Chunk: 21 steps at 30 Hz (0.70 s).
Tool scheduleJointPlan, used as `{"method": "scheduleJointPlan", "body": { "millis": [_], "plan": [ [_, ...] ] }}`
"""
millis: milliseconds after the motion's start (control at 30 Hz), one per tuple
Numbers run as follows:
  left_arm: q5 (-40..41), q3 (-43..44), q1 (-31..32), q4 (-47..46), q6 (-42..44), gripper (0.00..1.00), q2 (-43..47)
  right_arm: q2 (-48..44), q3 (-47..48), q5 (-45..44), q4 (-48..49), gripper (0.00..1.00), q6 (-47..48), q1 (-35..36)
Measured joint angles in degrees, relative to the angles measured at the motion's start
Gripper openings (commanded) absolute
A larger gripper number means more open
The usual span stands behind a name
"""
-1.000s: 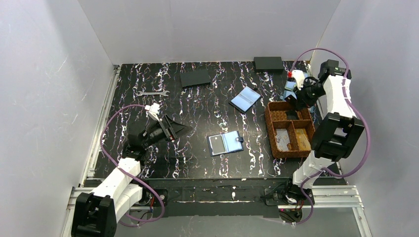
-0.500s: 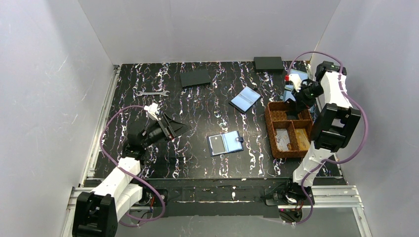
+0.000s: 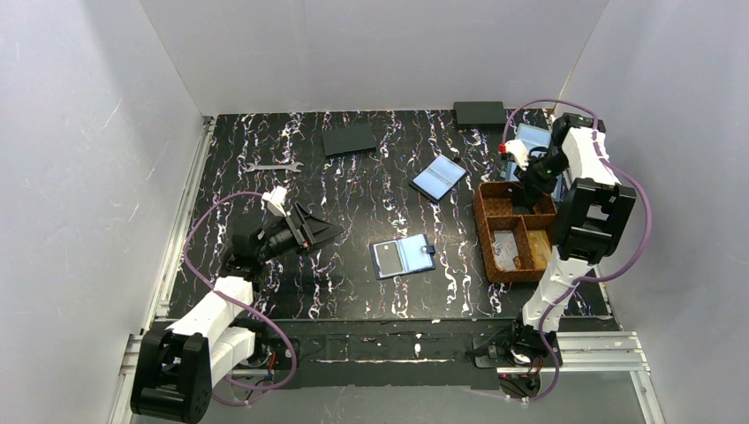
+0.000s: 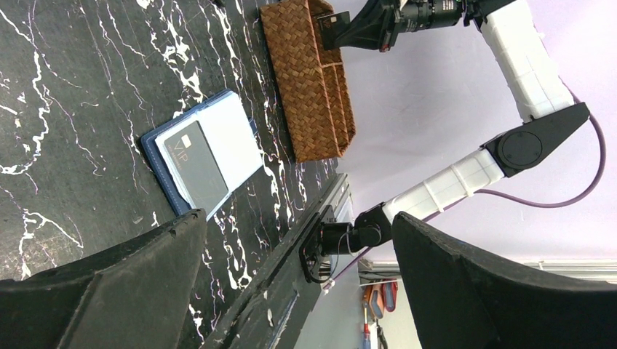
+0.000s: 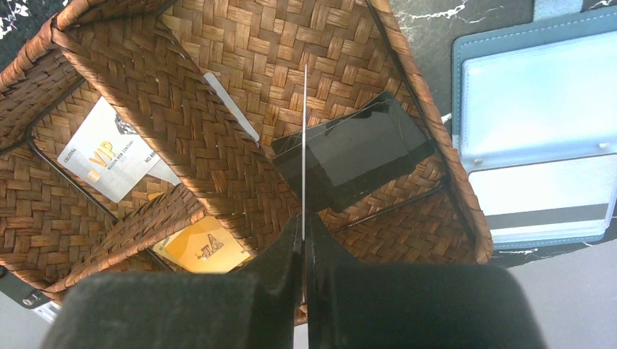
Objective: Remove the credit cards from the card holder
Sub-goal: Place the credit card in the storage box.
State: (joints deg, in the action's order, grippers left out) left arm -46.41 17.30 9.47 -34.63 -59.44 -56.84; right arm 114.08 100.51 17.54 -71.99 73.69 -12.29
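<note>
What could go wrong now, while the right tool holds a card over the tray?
1. The right tool pinches the card by one edge only, above the tray; it might slip or land leaning on a divider.
2. A dark card is still in the holder, which lies loose; pulling it with the open left tool might drag the holder along.

Flat black table top (image 3: 353,203), veined white like marble. The rectangular woven tray (image 3: 481,231) is brown — inside, a silver-white plastic card (image 5: 109,160) and a golden-yellow card (image 5: 200,251). Left of the tray, the small navy bifold card holder (image 3: 415,254) shows light blue pockets and a dark grey plastic card (image 3: 385,257).
</note>
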Motion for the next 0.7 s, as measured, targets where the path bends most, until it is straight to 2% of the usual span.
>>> {"method": "scheduleJointPlan", "body": {
  "millis": [500,700],
  "plan": [
    [-0.5,0.0,0.0,0.0,-0.4,0.98,0.9,1.4,1.1,-5.1,0.0,0.07,1.0,3.8],
    [-1.0,0.0,0.0,0.0,-0.6,0.98,1.4,3.7,1.4,-6.9,-0.8,0.11,1.6,5.0]
  ]
}}
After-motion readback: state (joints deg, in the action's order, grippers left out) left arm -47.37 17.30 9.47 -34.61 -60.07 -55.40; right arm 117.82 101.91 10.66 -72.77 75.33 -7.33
